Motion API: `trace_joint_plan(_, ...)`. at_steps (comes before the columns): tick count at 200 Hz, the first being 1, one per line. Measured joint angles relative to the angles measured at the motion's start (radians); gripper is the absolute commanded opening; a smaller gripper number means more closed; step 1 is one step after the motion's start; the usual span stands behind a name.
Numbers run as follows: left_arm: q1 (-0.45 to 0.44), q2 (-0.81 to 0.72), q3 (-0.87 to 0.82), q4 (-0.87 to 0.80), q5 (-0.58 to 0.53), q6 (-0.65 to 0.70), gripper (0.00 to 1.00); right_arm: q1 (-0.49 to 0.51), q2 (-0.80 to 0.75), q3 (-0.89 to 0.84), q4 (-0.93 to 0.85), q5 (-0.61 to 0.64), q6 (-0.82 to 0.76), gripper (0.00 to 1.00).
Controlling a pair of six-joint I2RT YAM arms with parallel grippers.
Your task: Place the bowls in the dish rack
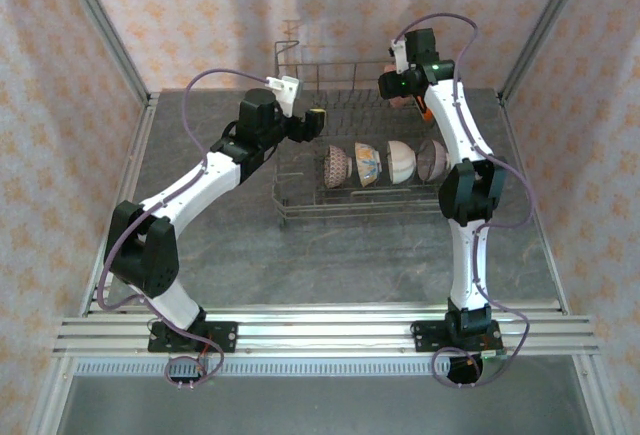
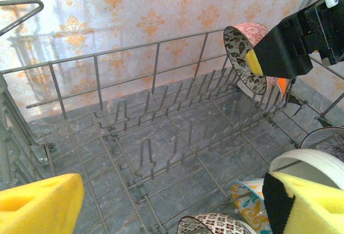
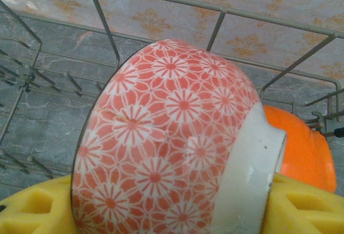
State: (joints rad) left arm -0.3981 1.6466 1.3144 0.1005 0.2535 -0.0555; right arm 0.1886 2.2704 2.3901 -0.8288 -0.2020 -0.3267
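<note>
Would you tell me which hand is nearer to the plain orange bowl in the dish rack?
Right. The right hand, gripping a red floral bowl, is beside the orange bowl; the left hand hangs open over the dish rack's left end.

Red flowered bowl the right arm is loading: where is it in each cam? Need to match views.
Top external: red flowered bowl small, at the far right corner of the dish rack.
Left wrist: upper right, dark patterned inside facing the camera.
Right wrist: centre, close up, outside facing the camera.
Shared landmark: the dish rack's far wire wall, just behind it.
</note>
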Motion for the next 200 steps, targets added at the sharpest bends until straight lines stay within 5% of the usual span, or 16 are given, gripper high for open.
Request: trace_joint_plan(200,0.000,-0.003,-0.061,0.112,-0.001,0.008,0.88,-0.002,0.046,0.015,-0.020,-0.064,-0.045,0.41)
